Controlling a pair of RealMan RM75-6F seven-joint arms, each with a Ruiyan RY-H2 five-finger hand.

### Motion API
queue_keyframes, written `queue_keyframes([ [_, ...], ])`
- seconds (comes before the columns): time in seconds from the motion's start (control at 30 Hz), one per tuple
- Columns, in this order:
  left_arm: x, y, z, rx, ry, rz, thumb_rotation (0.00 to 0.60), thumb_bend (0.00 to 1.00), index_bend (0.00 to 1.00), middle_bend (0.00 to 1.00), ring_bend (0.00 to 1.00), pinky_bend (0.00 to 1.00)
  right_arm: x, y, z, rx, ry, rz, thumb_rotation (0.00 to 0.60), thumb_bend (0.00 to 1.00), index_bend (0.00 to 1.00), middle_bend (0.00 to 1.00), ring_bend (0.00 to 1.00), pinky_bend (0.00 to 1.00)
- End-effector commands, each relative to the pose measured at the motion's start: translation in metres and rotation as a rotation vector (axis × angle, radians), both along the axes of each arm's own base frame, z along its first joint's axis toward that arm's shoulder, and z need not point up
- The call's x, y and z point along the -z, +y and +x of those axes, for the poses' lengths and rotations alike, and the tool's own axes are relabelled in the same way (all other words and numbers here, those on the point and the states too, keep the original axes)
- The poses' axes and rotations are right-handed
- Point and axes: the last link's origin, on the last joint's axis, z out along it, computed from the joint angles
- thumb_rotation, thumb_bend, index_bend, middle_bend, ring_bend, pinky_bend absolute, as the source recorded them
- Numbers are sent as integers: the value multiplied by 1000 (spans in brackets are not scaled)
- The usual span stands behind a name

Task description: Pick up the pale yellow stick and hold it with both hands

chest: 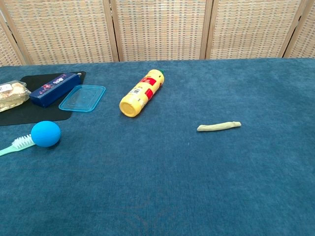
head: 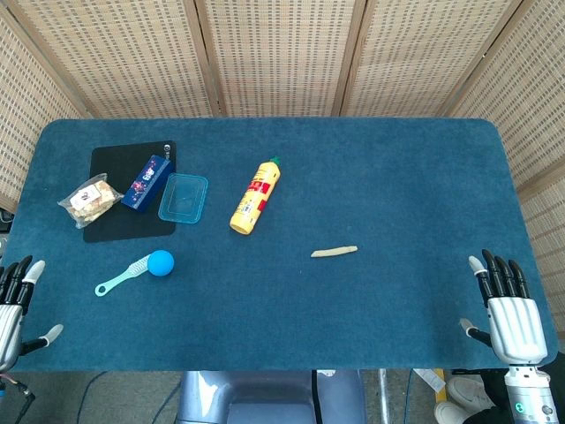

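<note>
The pale yellow stick (head: pixel 334 252) lies flat on the blue table cloth, right of centre; the chest view shows the same stick (chest: pixel 219 126) lying alone. My right hand (head: pixel 507 315) hovers over the table's near right corner, fingers spread, holding nothing, well to the right of the stick. At the near left corner my left hand (head: pixel 12 305) shows only partly at the frame edge, fingers apart and empty. Neither hand appears in the chest view.
A yellow bottle (head: pixel 255 196) lies on its side left of the stick. Further left are a clear blue lid (head: pixel 183 198), a dark blue box (head: pixel 146 181) and a snack bag (head: pixel 89 199) on a black mat (head: pixel 124 225), plus a blue ball (head: pixel 160 263) and a teal brush (head: pixel 122 276).
</note>
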Motion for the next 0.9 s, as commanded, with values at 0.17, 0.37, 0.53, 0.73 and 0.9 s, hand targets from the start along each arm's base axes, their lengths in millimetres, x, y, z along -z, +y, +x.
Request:
queue_keyframes([
  [0.17,1,0,0,-1,-1,-3,600,0,0,0,0,0,4,-1,-1,9,-13,25,600,0,54,0,0,0],
  [0.37,0,-1,1,8,-13,4,600,0,0,0,0,0,12,-14,0,11,-39,82,600,0,116,0,0,0],
  [0.53,2,3,-1,-7,-2,11,600,0,0,0,0,0,22,-58,19,-49,-70,190,600,0,223,0,0,0],
  [0.73,9,10,-3,-27,12,7,600,0,0,0,0,0,45,-127,54,-143,-37,238,600,43,299,0,0,0],
  [0.9,14,16,-7,-53,34,5,600,0,0,0,0,0,77,-162,80,-138,-82,321,600,182,365,0,0,0],
])
